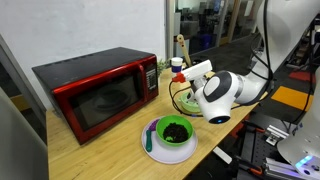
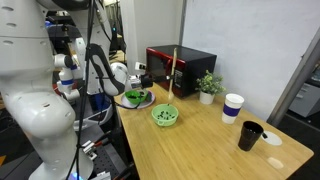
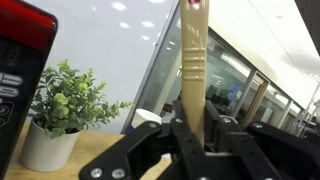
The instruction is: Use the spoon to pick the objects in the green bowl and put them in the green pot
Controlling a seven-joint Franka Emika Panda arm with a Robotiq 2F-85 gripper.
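Gripper (image 3: 195, 128), pinching the spoon (image 3: 193, 60), holds its long axis upright, with the green bowl (image 2: 157, 117) below it on the tabletop (image 2: 200, 140) in an exterior view.

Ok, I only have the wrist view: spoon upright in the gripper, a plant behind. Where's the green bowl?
Observer: The green bowl sits on the table, under the lower end of the spoon, which seems clear of it.
Operator: And the green pot?
Observer: The green pot stands on a pale plate, apart from the bowl, with a dark green utensil beside it.
Operator: Anything in the bowl?
Observer: Small pieces, too small to identify.
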